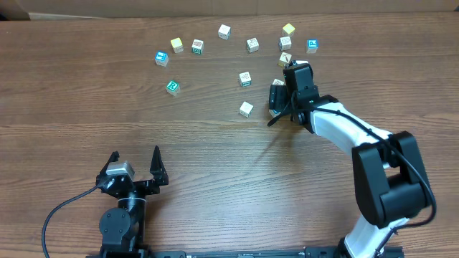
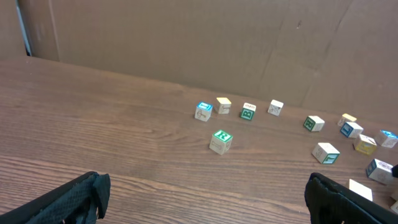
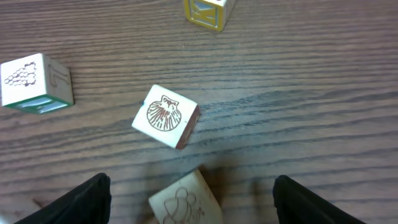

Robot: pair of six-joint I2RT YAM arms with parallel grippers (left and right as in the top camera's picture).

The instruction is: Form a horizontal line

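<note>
The surface (image 1: 215, 172) is brown with darker wood grain. On the left, the green R cube (image 1: 172, 87) is pale with a green letter. Farther off, the blue-marked cube (image 1: 161, 57) and the yellow cube (image 1: 176, 44) show their colours. The shell cube (image 3: 165, 116) is pale with a reddish-brown shell drawing (its side face reddish). The honeycomb cube (image 3: 34, 81) is edged green. The left tool (image 1: 136, 153) is black.
</note>
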